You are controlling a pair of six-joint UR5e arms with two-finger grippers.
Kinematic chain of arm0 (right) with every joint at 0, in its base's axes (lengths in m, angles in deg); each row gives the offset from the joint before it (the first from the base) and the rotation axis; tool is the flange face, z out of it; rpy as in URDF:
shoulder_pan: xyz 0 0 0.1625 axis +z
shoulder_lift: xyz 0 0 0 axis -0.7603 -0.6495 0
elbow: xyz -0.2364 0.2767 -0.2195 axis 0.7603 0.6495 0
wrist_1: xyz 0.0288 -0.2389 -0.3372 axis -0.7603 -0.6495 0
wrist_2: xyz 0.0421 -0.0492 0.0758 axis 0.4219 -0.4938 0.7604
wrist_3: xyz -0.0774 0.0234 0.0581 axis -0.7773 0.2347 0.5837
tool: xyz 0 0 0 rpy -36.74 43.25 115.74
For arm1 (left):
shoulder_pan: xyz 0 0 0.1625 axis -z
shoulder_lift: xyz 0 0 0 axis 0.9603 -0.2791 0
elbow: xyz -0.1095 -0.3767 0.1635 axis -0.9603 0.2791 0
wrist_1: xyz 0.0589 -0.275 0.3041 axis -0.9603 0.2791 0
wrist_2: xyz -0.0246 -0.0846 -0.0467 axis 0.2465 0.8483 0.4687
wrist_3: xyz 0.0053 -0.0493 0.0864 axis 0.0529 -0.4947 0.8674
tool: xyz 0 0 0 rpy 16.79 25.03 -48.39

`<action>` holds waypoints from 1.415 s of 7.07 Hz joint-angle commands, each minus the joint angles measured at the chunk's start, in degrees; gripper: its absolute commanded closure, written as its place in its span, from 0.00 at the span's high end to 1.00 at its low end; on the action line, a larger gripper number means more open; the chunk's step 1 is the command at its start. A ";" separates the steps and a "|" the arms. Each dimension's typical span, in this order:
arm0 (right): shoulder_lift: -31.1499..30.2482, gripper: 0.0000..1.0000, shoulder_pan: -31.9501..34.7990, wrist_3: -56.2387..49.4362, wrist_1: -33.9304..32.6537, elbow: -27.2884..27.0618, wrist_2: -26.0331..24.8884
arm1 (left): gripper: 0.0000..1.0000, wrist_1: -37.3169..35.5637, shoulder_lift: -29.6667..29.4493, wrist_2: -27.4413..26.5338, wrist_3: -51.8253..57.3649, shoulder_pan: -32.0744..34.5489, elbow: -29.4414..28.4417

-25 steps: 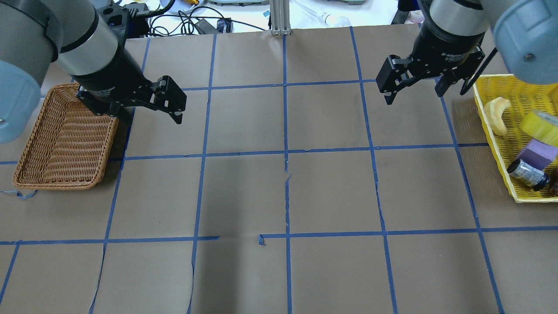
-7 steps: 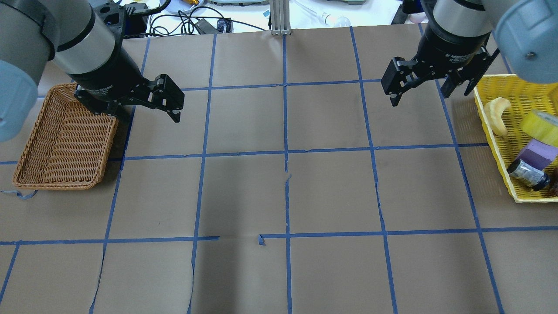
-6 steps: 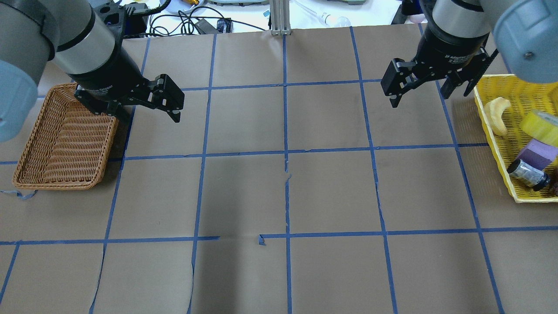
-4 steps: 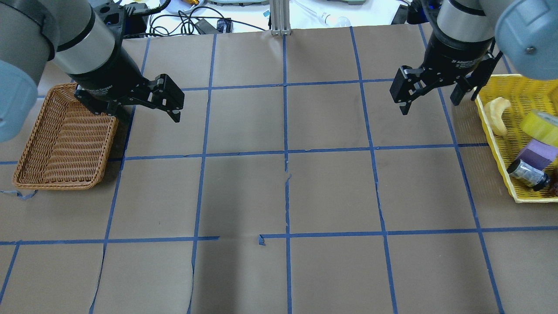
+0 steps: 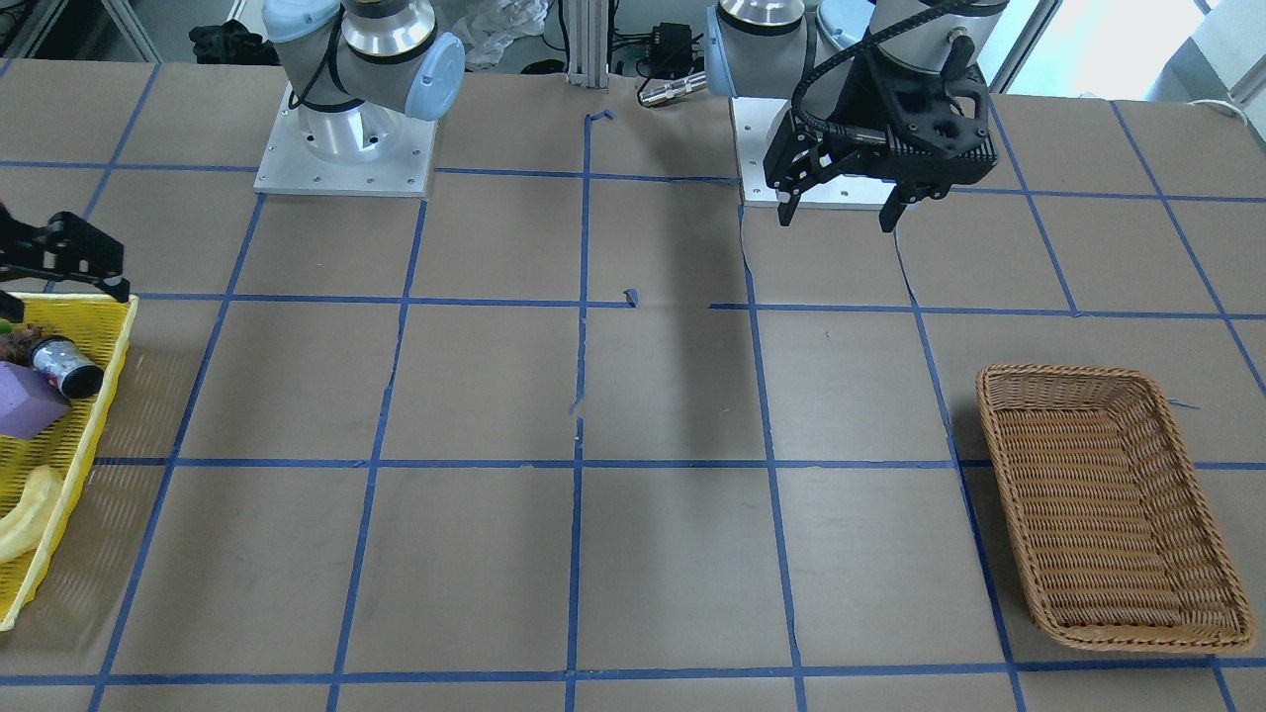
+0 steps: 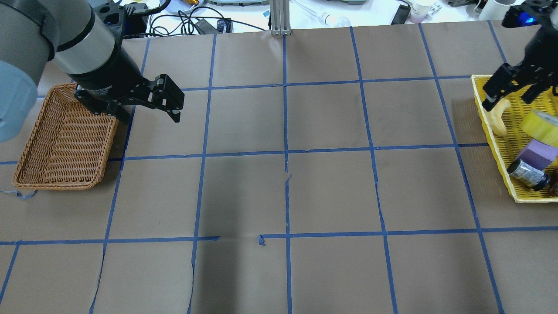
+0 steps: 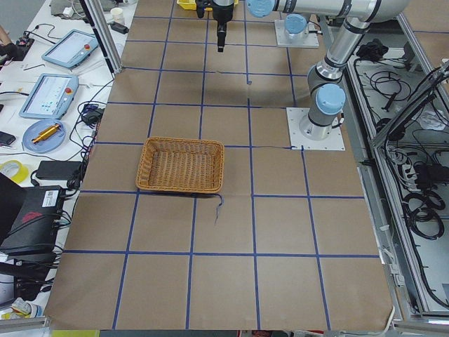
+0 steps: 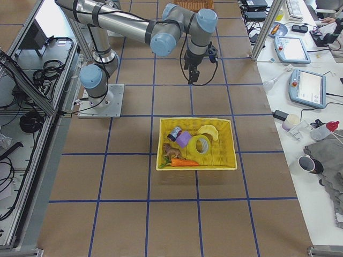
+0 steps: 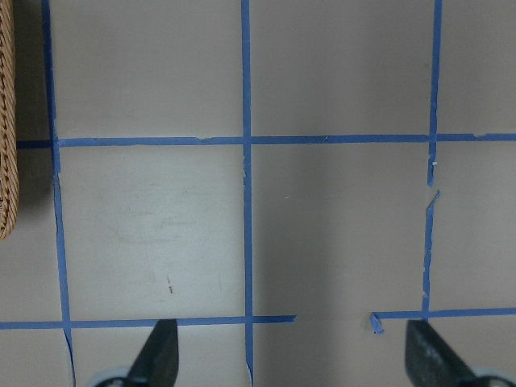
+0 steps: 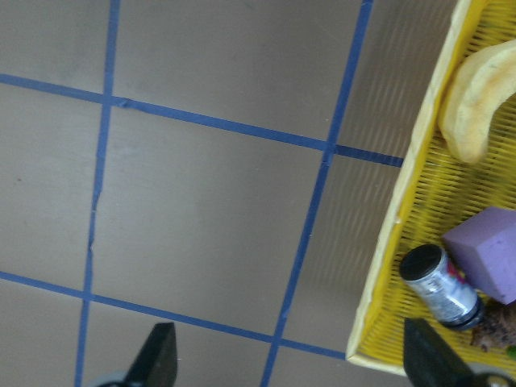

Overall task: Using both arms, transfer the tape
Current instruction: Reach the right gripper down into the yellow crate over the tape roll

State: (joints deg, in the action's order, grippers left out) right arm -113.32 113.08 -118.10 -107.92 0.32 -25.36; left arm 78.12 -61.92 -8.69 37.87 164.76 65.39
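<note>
Right gripper (image 6: 508, 98), black and two-fingered with its fingers apart and holding nothing, has swung in well under a second from over the brown paper table out to the yellow plastic mesh basket (image 6: 510, 174). The left gripper (image 5: 836, 222), also spread and empty, has not shifted from its place beside the brown wicker basket (image 6: 56, 185). I read this as the start of the reach: the right arm is going for the pick and the left is waiting for the hand-over.

The ring-shaped roll of translucent yellow tape (image 6: 539, 125) lies untouched in the yellow basket, against the purple foam block (image 6: 540, 155) and between the pale curved banana-like piece (image 6: 499, 115) and the small silver-black cylinder (image 6: 527, 174).

From overhead the right gripper seems to overlap the basket's far corner. Its own wrist camera corrects that: mostly table lies under it, with the basket rim at the view's right edge. That camera shows the banana piece, block and cylinder but no tape, so the gripper is not yet above the roll. The overhead view cuts the tape at its edge and the front-facing view misses it, whereas the exterior right view shows the whole ring with its white core, and also an orange carrot-like piece (image 8: 184, 162)
</note>
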 commanded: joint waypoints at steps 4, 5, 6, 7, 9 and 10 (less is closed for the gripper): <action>12.59 0.99 -16.82 -33.58 -18.74 0.62 0.50 | 1.00 0.06 0.00 0.00 0.00 0.00 0.09; 15.57 0.95 -16.91 -36.68 -22.18 0.88 0.23 | 1.00 0.06 0.00 0.00 0.00 0.00 0.00; 18.21 0.94 -17.17 -37.58 -22.31 1.93 0.14 | 1.00 -0.03 0.00 0.00 0.00 0.00 0.00; 20.59 0.89 -17.18 -37.50 -22.31 3.33 0.14 | 1.00 -0.03 0.00 0.00 0.00 0.00 0.00; 21.58 0.89 -17.18 -36.62 -22.22 3.09 0.58 | 1.00 0.06 0.00 0.00 0.00 0.00 0.00; 21.67 0.88 -17.18 -36.53 -22.04 3.00 0.32 | 1.00 -0.03 0.00 0.00 0.00 0.00 0.00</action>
State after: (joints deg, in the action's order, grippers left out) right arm -91.93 95.90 -154.81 -130.11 3.41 -24.91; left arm 78.13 -61.92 -8.69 37.87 164.76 65.39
